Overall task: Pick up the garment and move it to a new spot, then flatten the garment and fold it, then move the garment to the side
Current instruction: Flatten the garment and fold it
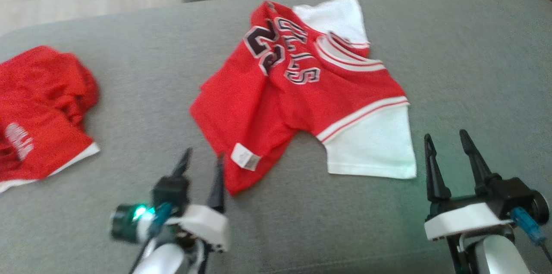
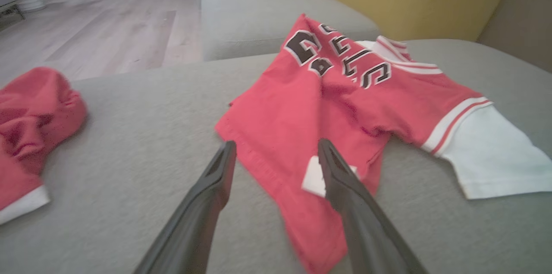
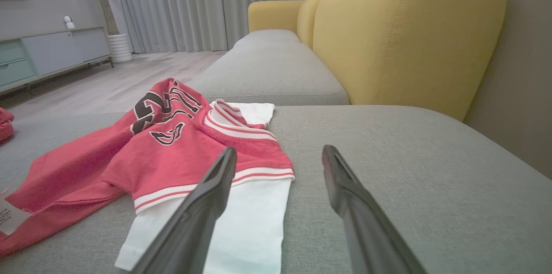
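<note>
A red jersey [image 1: 297, 101] with white sleeves, dark lettering and a white care label lies rumpled across the middle of the grey sofa seat [image 1: 142, 92]; it also shows as the jersey [image 2: 327, 110] and the jersey [image 3: 172, 157] in the wrist views. My left gripper [image 1: 202, 162] is open, just short of the jersey's near hem and label, its fingers [image 2: 345, 179] pointing nearly level, to the left of that corner. My right gripper [image 1: 446, 142] is open beside the near white sleeve [image 1: 371, 149], holding nothing.
A second red garment [image 1: 39, 110] with white trim lies bunched at the seat's left edge. Yellow backrest cushions [image 3: 405, 36] rise along the far right side. Another grey seat [image 3: 267, 67] continues beyond, with wooden floor [image 2: 99, 36] to its left.
</note>
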Controlling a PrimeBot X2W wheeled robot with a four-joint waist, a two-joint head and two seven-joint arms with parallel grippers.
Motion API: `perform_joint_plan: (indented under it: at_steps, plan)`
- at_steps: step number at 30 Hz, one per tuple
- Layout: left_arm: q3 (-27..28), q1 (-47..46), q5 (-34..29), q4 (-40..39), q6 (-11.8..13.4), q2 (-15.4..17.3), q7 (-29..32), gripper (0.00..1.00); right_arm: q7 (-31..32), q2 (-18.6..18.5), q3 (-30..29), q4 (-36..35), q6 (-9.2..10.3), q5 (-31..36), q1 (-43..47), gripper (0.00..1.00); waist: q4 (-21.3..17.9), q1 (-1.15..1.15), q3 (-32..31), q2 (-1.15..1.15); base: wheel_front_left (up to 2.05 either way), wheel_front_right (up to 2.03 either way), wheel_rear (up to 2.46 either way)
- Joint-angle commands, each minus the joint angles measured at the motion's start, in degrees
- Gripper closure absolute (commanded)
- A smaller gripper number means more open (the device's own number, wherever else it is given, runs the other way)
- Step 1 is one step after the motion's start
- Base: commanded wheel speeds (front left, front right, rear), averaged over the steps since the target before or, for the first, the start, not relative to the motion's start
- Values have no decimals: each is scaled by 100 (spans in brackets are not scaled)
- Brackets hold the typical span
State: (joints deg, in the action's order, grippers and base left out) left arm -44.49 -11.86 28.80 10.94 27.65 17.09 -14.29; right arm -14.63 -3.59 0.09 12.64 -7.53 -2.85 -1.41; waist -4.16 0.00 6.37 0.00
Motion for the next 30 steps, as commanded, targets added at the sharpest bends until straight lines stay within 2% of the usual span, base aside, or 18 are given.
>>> perform_joint_plan:
  at_steps: [1, 4, 5, 9, 17, 24, 30]
  plan:
    - [335, -138, -71, -227, -16, 119, -70, 0, -37, -89, 122, -127, 4, 37, 17, 0, 219, 0, -158, 0, 0, 0, 0]
    - [863, 233, -267, -299, -188, 119, -70, 0, -37, -77, 114, -12, 4, 23, 66, 0, 347, 0, -233, 0, 0, 0, 0]
    - [1189, 466, -389, -336, -381, 90, -70, 0, -37, -64, 115, 65, 4, 7, 101, 0, 407, 0, -287, 0, 0, 0, 0]
    - [1813, 895, -617, -337, -881, -24, -70, 0, -37, -38, 134, 218, 4, 2, 164, 0, 447, 0, -396, 0, 0, 0, 0]
    - [2823, 1423, -1126, -243, -1870, -407, -71, 0, -37, 2, 110, 474, 4, -19, 243, 0, 468, 0, -529, 0, 0, 0, 0]
    - [3418, 1632, -1592, -211, -2363, -774, -71, 0, -37, 31, 103, 598, 4, -51, 241, 0, 520, 0, -614, 0, 0, 0, 0]
    - [3742, 1702, -1886, -210, -2665, -995, -71, 0, -37, 45, 131, 628, 4, -80, 215, 0, 560, 0, -651, 0, 0, 0, 0]
